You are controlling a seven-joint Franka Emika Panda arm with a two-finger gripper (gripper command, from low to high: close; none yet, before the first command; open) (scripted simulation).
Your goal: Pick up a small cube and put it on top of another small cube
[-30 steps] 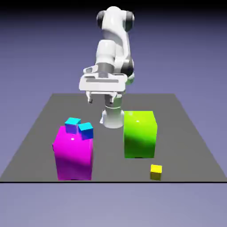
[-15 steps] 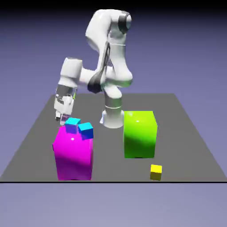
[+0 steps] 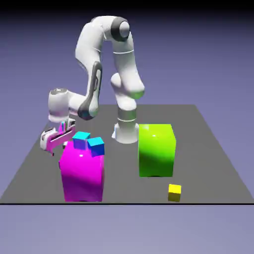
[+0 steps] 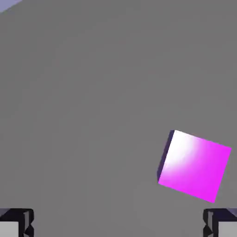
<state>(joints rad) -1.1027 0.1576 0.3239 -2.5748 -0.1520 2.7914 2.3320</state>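
Observation:
A small cube (image 4: 194, 165), purple-magenta, lies on the grey table in the hand view, low and to the right, just inside the right fingertip (image 4: 221, 223) and apart from it. My gripper (image 4: 118, 227) is open with nothing between its fingers. In the exterior view the gripper (image 3: 53, 144) hangs low over the table at the exterior view's left, behind the big magenta block (image 3: 82, 171). The small cube barely shows in that view.
Two tiny cyan cubes (image 3: 81, 140) (image 3: 96, 145) rest on top of the big magenta block. A big green block (image 3: 156, 150) stands at mid-table. A tiny yellow cube (image 3: 174, 192) lies near the front edge.
The arm has swung from the table's middle to the exterior view's left and come down behind the big magenta block. The fingers stayed open.

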